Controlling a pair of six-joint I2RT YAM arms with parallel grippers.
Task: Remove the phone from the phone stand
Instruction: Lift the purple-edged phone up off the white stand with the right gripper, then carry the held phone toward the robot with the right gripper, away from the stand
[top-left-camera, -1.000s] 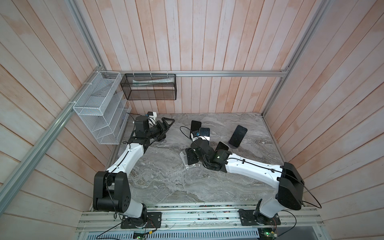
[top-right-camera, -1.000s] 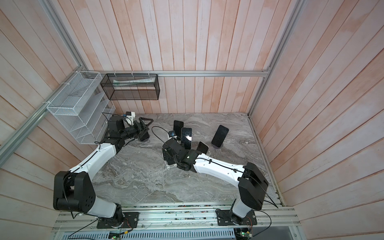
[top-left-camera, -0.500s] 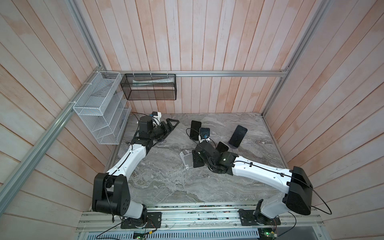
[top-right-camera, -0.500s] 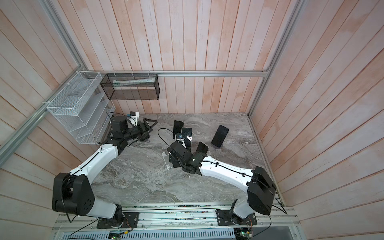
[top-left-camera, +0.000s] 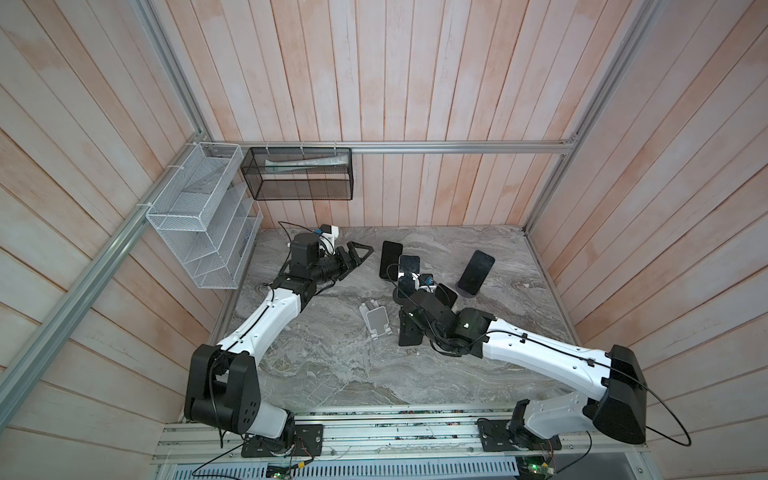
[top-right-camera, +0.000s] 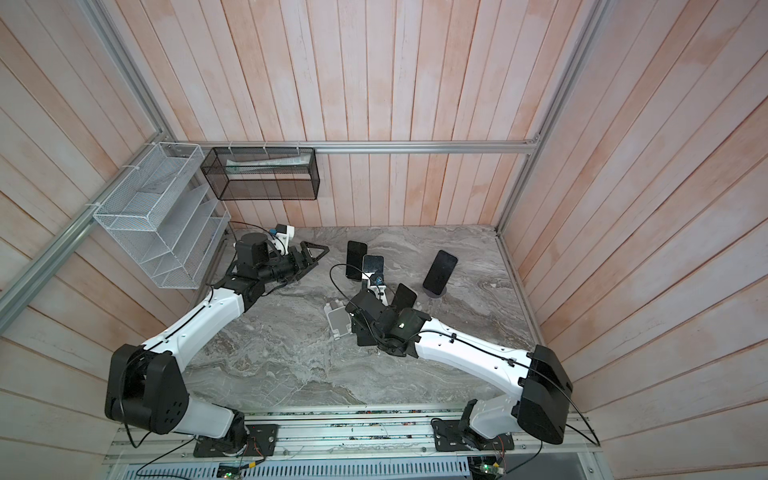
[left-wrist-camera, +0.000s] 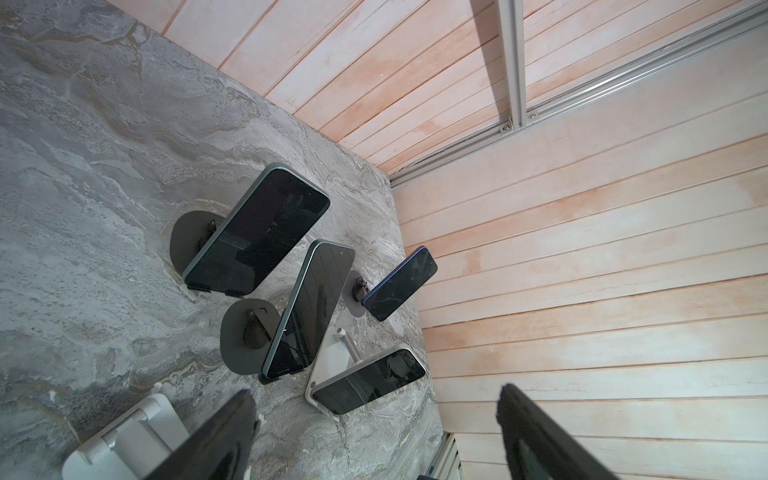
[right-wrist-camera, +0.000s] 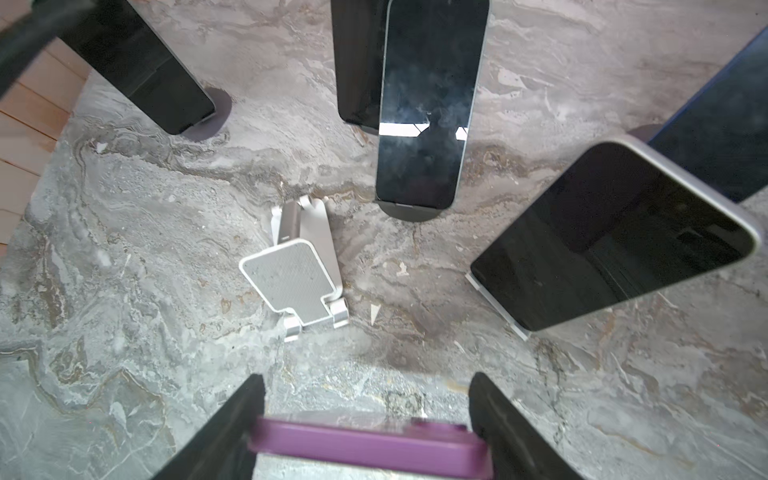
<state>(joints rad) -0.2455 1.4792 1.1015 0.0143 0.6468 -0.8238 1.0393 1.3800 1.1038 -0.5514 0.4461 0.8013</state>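
Step in hand, as judged: the phone (right-wrist-camera: 370, 446) is already off the phone stand (top-left-camera: 376, 321), so the lift-off is taken as done and the set-down is pending. The next move calls for the phone to be lowered onto a bare patch of table (top-left-camera: 332, 374), clear of the empty stand and of the neighbouring stands, and only then for the jaws to be widened.

Left: the left gripper (top-left-camera: 360, 254) is held low near the back left corner, well apart from the work. Its jaws are spread wide. Nothing is held or touched between them.

Centre: the phone stand, white with a grey pad, is seen empty and tilted back on its foot. The two small lips at its front carry nothing.

Just right of the stand: the phone, in a purple case, is clamped across its width by the right gripper (right-wrist-camera: 368, 379), with a finger (right-wrist-camera: 224, 428) pressed to each side. The jaws are set fairly wide, but the gap is filled by the phone. In both top views the phone is seen upright, just beside the stand and not touching it. Whether its lower edge rests on the table cannot be told.

Right and behind: four other phones (top-left-camera: 476, 272) are propped on their own stands, none of them touched by either gripper.
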